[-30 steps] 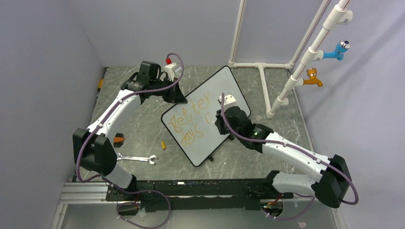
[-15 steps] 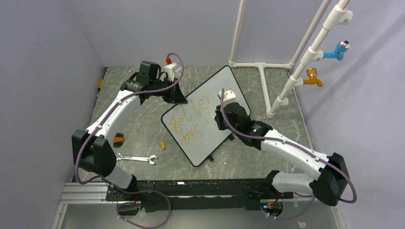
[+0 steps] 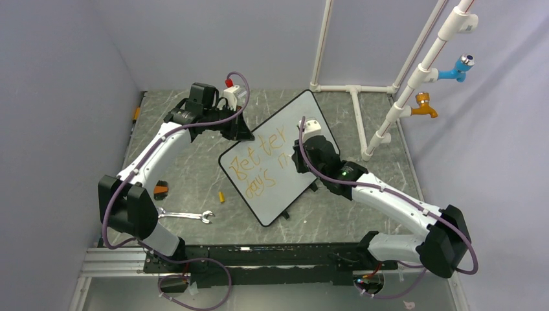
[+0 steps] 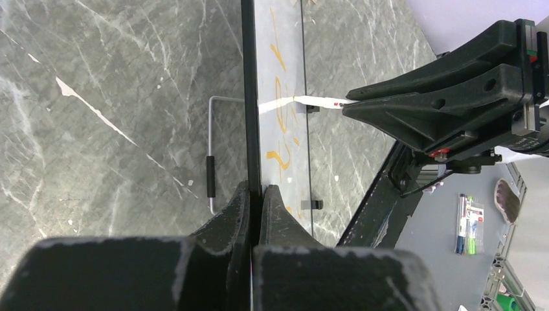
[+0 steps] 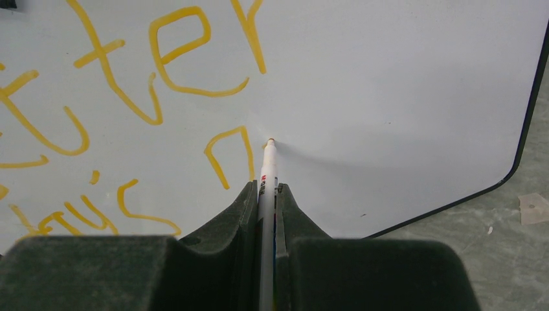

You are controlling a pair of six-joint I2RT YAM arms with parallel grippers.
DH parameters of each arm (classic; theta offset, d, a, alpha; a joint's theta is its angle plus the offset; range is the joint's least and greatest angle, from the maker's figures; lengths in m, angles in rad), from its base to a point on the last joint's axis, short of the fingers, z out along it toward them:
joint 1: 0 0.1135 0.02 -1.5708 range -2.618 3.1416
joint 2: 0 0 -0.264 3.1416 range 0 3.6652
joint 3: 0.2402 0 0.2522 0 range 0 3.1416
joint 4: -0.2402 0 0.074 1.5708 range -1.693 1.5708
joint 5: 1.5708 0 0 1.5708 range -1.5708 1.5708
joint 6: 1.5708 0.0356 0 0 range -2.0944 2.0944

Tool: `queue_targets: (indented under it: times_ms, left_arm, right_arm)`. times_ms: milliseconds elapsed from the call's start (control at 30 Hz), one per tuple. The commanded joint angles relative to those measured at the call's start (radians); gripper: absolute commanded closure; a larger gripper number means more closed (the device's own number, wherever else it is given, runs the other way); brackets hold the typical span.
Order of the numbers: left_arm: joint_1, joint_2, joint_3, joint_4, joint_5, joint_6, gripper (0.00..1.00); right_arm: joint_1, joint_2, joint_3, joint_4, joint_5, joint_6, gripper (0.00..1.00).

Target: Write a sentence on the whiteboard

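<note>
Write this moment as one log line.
left gripper: shut on whiteboard edge | right gripper: shut on marker | tip: beside n | sentence: "Better days n"

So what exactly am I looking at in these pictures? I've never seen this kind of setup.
Two robot arms are bolted to a table. The wide picture looks down from above and behind them. The other two come from a camera on each wrist. The left pincer is clamped on the edge of the whiteboard, apparently steadying it. The right pincer holds a marker, tip at the board, beside orange lettering reading "Better days" plus a started letter. A wrench and a small orange cap lie on the table.
</note>
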State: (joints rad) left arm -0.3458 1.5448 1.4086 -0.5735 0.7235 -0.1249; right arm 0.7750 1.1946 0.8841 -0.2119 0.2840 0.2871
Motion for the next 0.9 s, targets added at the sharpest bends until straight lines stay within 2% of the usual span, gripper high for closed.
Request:
queue_targets:
  times_ms: [0,500,867]
  left_arm:
    - [-0.027,0.006,0.006,-0.019,0.022,0.076,1.00]
    - [-0.027,0.006,0.005,-0.017,0.022,0.074,1.00]
    - [-0.027,0.009,0.005,-0.016,0.022,0.073,1.00]
  right_arm:
    - [-0.013,0.014,0.009,0.071,-0.023,-0.008,1.00]
    - [-0.068,0.012,-0.015,0.071,-0.035,-0.023,1.00]
    - [-0.081,0.036,0.049,0.070,-0.065,-0.039,1.00]
